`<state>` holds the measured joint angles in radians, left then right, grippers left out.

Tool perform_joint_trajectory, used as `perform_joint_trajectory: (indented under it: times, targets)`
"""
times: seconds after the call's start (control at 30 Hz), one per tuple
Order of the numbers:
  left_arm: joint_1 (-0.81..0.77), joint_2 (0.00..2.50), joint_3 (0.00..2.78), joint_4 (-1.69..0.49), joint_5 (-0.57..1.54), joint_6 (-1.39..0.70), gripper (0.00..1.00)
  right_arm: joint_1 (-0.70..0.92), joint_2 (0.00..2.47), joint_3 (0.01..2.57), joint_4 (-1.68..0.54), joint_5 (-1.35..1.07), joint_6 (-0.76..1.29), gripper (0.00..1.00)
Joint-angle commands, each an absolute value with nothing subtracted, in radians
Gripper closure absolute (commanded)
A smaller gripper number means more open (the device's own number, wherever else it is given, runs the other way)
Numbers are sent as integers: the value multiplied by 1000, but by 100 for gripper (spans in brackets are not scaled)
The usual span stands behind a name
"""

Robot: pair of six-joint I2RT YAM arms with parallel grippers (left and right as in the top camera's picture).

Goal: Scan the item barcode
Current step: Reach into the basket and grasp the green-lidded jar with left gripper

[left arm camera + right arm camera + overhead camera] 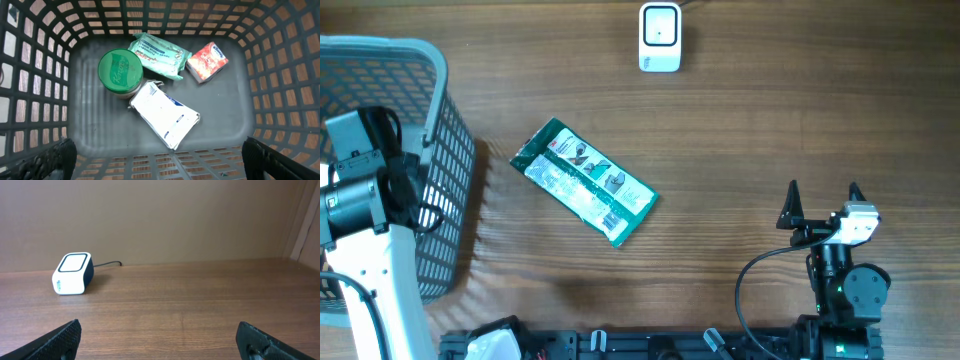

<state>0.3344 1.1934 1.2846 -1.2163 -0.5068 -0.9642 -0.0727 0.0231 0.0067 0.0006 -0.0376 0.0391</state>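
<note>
At the far left of the overhead frame, the left hand (161, 162) hangs over the basket (450, 150), fingers wide apart and empty. Inside lie a green-lidded jar (120, 70), a wipes pack (160, 52), a red packet (207, 61) and a white pouch (165, 115). The green packet (585, 182) lies flat and diagonal on the desk (770, 100), left of centre. The scanner (659, 37) stands at top centre. At lower right, the right hand (823, 198) is spread and holds nothing.

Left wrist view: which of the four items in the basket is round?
The green-lidded jar; the green pack, red pack and white pouch are flat, rectangular packets.
</note>
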Motion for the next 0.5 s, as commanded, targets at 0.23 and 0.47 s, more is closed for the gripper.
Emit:
perform_joint_trajectory:
  times: [0.23, 0.47]
  targets:
    - [440, 1193, 996, -1105, -431, -980, 0, -71, 21, 5, 2, -53, 29, 0]
    - [472, 1193, 863, -1031, -430, -980, 0, -71, 21, 5, 2, -53, 28, 0]
